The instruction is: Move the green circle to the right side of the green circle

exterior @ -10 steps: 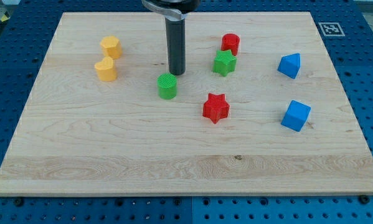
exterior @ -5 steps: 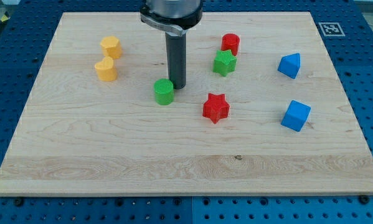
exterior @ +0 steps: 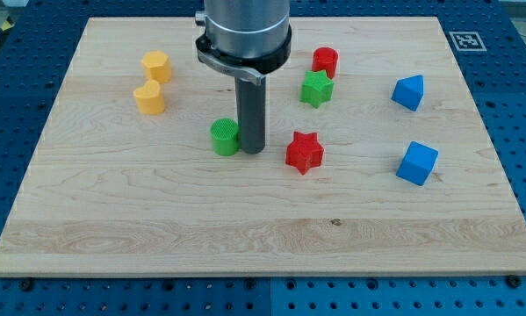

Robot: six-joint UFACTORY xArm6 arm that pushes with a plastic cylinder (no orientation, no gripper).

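Observation:
The green circle [exterior: 225,137] is a short green cylinder standing near the middle of the wooden board [exterior: 157,219]. My tip [exterior: 252,151] is down on the board right against the circle's right side, touching or nearly touching it. The dark rod rises from there to the arm's grey housing at the view's top. A red star [exterior: 304,152] lies a short way to the right of my tip.
A green star [exterior: 316,89] and a red block [exterior: 325,61] sit up and to the right. Two yellow blocks [exterior: 155,66] [exterior: 148,98] are at the upper left. Two blue blocks [exterior: 408,92] [exterior: 417,163] are at the right.
My tip has moved toward the view's bottom, from above the green circle to its right side. The green circle has slid down and to the left.

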